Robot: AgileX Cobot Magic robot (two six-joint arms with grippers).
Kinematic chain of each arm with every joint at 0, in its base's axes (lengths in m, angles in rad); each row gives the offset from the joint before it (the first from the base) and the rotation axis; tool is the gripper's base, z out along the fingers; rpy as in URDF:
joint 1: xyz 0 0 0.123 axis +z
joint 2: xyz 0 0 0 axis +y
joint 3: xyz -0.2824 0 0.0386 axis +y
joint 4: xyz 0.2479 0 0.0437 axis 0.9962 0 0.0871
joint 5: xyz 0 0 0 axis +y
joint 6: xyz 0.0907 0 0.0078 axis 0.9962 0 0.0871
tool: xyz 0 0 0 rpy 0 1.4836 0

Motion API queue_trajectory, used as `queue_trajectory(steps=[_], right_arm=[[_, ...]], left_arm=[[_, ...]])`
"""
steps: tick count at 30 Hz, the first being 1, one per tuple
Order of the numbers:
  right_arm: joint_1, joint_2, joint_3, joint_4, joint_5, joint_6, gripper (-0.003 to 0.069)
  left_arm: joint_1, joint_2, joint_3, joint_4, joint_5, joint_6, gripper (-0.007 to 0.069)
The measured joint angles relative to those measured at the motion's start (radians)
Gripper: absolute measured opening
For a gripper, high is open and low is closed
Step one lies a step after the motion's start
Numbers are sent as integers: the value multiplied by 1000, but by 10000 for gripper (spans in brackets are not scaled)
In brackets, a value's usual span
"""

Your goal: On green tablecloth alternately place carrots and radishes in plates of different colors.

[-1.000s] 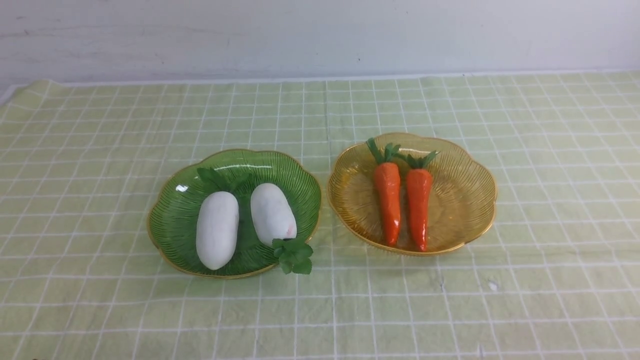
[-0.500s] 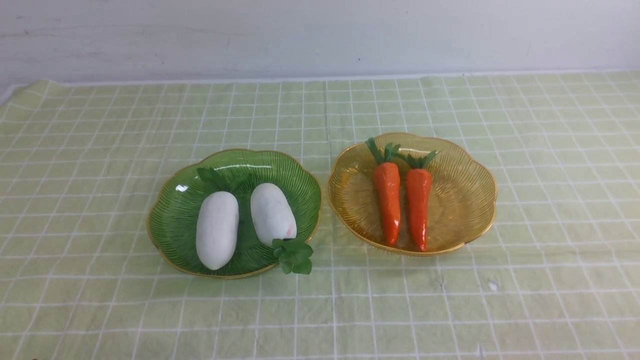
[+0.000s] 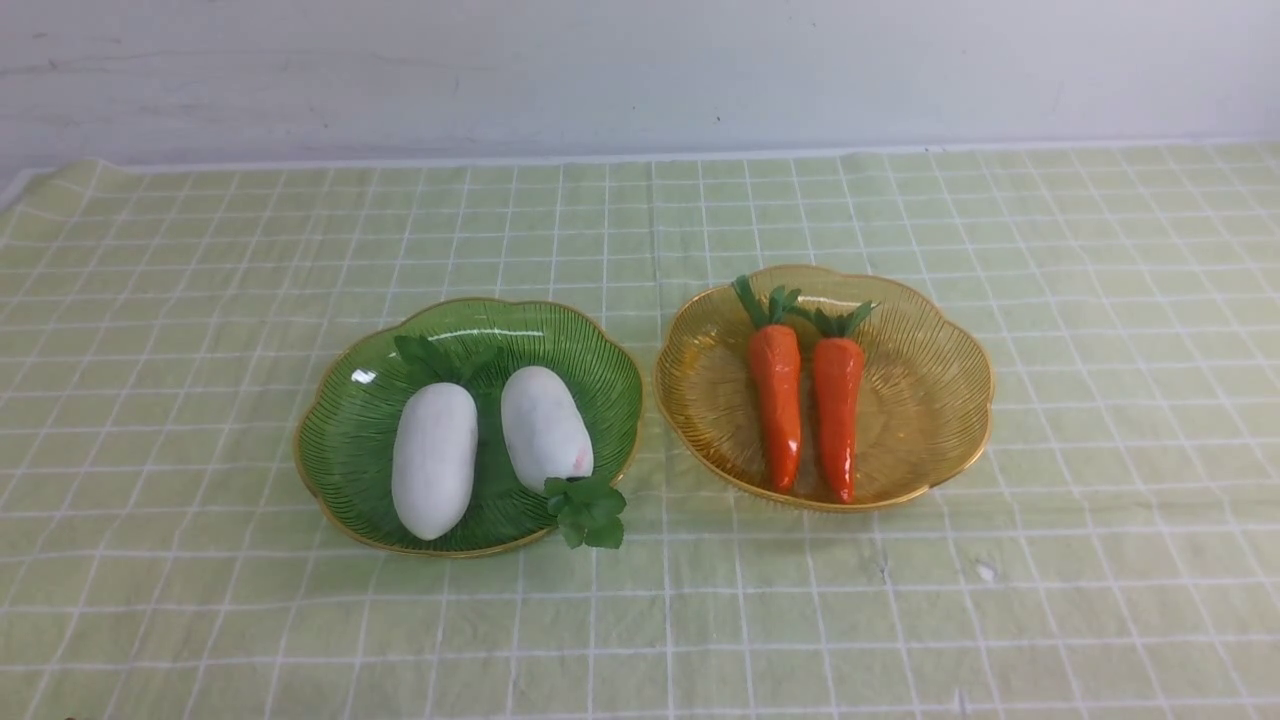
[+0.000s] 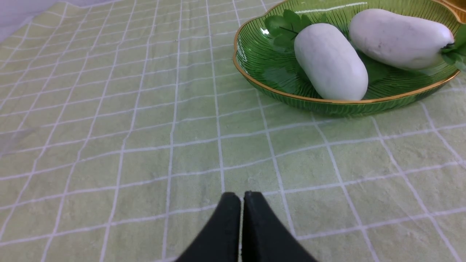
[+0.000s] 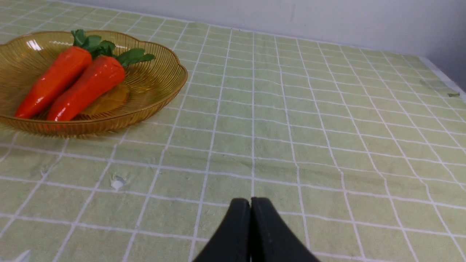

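Two white radishes (image 3: 435, 458) (image 3: 545, 427) lie side by side in the dark green plate (image 3: 345, 455) on the green tablecloth (image 3: 200, 300). Two orange carrots (image 3: 776, 404) (image 3: 837, 412) lie side by side in the amber plate (image 3: 930, 400) to its right. No arm shows in the front view. My left gripper (image 4: 242, 196) is shut and empty over bare cloth, well short of the green plate (image 4: 255, 58) and its radishes (image 4: 329, 62). My right gripper (image 5: 250, 202) is shut and empty over bare cloth, away from the amber plate (image 5: 160, 87) and its carrots (image 5: 87, 87).
A white wall (image 3: 640, 70) rises just behind the cloth's far edge. The cloth runs out of the front view at left and right. A small white fleck (image 3: 986, 571) lies on the cloth in front of the amber plate.
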Motion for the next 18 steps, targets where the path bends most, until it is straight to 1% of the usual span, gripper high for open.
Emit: queue_trajectory(steps=[18], right_arm=[[0, 0, 0, -6, 0, 0, -14]], left_arm=[[0, 0, 0, 0, 0, 0, -8]])
